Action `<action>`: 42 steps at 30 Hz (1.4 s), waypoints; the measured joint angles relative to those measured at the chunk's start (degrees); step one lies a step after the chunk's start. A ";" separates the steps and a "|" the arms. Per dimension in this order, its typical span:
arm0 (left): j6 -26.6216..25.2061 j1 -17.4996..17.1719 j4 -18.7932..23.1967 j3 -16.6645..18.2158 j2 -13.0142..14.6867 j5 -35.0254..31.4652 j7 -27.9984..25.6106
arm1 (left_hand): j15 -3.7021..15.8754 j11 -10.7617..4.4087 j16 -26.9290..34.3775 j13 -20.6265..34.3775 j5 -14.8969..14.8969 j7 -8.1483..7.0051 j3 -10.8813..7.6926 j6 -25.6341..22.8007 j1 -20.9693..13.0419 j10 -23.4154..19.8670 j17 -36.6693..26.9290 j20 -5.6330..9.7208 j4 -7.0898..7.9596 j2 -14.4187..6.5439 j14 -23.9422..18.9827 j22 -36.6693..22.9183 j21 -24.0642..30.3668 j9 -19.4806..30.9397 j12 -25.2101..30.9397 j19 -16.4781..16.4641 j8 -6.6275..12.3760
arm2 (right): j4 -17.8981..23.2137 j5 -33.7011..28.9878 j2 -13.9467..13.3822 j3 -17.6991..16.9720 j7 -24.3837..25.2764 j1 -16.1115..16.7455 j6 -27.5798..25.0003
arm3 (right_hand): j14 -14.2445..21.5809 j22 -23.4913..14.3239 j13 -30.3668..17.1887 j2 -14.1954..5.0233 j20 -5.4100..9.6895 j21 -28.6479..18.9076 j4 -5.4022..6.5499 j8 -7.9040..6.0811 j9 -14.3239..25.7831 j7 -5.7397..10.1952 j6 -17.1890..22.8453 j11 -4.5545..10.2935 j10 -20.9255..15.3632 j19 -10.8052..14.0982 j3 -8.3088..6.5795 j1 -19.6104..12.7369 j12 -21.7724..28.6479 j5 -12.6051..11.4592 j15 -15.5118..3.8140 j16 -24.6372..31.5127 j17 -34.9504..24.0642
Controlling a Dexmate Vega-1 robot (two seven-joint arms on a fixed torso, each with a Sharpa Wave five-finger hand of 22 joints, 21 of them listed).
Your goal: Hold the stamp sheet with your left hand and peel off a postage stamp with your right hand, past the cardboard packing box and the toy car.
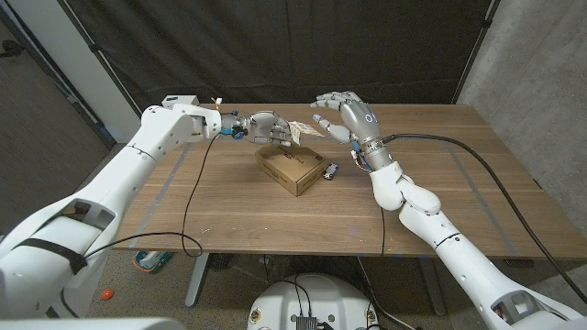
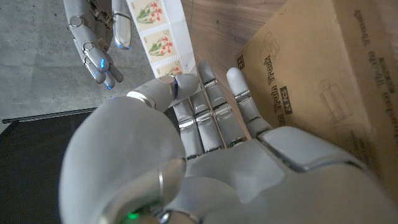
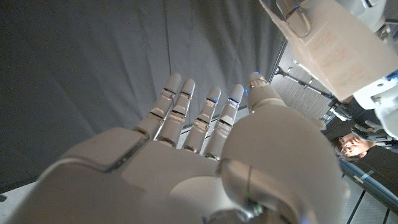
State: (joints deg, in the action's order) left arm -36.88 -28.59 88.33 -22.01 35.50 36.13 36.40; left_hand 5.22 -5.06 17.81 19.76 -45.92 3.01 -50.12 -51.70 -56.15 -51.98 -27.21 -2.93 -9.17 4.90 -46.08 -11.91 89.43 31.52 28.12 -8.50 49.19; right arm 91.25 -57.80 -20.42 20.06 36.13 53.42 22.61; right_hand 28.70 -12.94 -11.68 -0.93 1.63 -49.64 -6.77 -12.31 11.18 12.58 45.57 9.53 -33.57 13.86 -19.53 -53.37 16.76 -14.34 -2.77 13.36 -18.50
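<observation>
My left hand [image 1: 266, 126] holds a stamp sheet [image 1: 307, 131] up in the air above the far side of the cardboard packing box [image 1: 292, 165]. In the left wrist view the sheet [image 2: 155, 37] shows flower stamps in a strip, pinched between the thumb and fingers of the left hand [image 2: 205, 143]. My right hand [image 1: 344, 115] hovers just right of the sheet's free end, fingers spread, holding nothing. Its fingertips [image 2: 99, 62] sit close to the stamps without touching. A small dark toy car [image 1: 328, 171] lies on the table right of the box.
The wooden table [image 1: 440, 211] spreads wide in front and to the right of the box. A black cable [image 1: 193, 211] hangs from the left arm over the table. A person [image 3: 354, 146] shows beyond the sheet's back [image 3: 336, 56] in the right wrist view.
</observation>
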 measured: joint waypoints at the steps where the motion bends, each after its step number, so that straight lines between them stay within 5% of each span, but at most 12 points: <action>1: 0.47 0.00 0.00 0.00 0.00 -0.09 -0.19 | 0.00 -0.10 0.10 0.06 0.00 0.25 0.00 -0.26 -0.14 -0.10 -0.15 0.00 0.00 -0.14 0.00 0.00 0.00 -0.24 0.00 0.00 -0.22 | -0.04 0.00 0.03 -0.05 0.00 0.02 0.00 | 0.00 0.00 -0.02 -0.13 0.00 0.00 0.10 0.00 0.00 0.00 0.00 -0.07 -0.07 0.00 -0.06 0.20 0.24 0.00 0.00 0.00 -0.06; 11: 12.80 -5.77 1.87 2.55 -0.93 -3.42 -5.43 | 0.30 -0.31 0.21 0.86 0.00 0.40 0.25 -0.42 -0.82 -0.11 -0.97 0.89 -0.25 -0.03 -0.30 0.00 0.00 -0.80 0.00 -0.31 -0.38 | -0.22 5.63 0.54 -1.02 -0.38 0.47 2.53 | 5.35 0.17 -1.14 0.52 -0.93 -1.33 0.06 -0.44 0.01 -2.59 2.35 0.11 -6.26 -0.92 0.89 1.59 3.10 0.44 -0.43 2.87 -1.92; 23: 31.41 -5.77 1.87 2.55 -0.93 -8.77 -7.10 | -0.10 -0.51 -0.51 1.02 0.00 0.39 0.50 -0.43 -1.13 -0.30 -2.02 2.55 0.00 0.28 0.54 0.20 0.00 -1.02 -0.69 -0.49 -0.40 | 1.23 5.63 0.84 -1.98 -0.38 1.46 2.53 | 6.97 0.17 -2.04 0.99 -1.33 -2.28 -0.09 -1.07 0.01 -2.33 4.63 1.45 -9.80 -1.32 2.00 1.57 4.44 -0.08 -0.60 4.66 -3.98; 25: 34.80 -8.79 -2.79 2.55 -3.71 -9.38 -7.19 | -0.21 -0.52 -0.92 0.73 0.00 0.39 0.58 -0.43 -1.36 -0.29 -2.16 2.84 -0.09 0.50 1.28 0.20 0.00 -1.02 -1.07 -0.20 -0.39 | 1.30 8.58 0.94 -2.07 -2.87 1.56 3.34 | 7.17 0.17 -2.11 1.02 -1.33 -2.28 -0.09 -1.07 0.01 -2.15 4.81 1.45 -9.80 -1.32 2.00 1.60 4.44 -0.08 -0.41 4.89 -3.98; 42: 48.95 -10.21 -8.25 2.79 -7.24 -9.53 -7.04 | -0.55 -0.83 -1.73 -1.43 -0.01 0.72 1.09 -0.10 -1.81 0.83 -4.23 3.24 0.23 0.49 2.76 0.19 -0.26 -0.29 -3.78 1.25 0.51 | 1.65 6.63 1.11 -2.59 -0.81 2.26 3.62 | 8.60 0.44 -2.85 1.52 -1.64 -2.77 -0.64 -1.33 0.16 -1.61 5.34 1.53 -10.33 -1.63 3.02 1.64 4.44 -0.73 -0.80 6.79 -6.04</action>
State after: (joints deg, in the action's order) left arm 12.07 -38.79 80.08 -19.23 28.26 26.60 29.36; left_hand 4.66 -5.89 16.09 18.33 -45.94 3.73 -49.03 -51.80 -57.96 -51.14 -31.44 0.31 -8.95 5.39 -43.32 -11.71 89.17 31.23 24.34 -7.25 49.70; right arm 92.91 -51.16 -19.31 17.47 35.32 55.68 26.23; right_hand 37.30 -12.50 -14.53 0.59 -0.01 -52.41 -7.41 -13.64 11.34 10.98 50.91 11.06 -43.89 12.23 -16.52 -51.73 21.20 -15.07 -3.56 20.15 -24.54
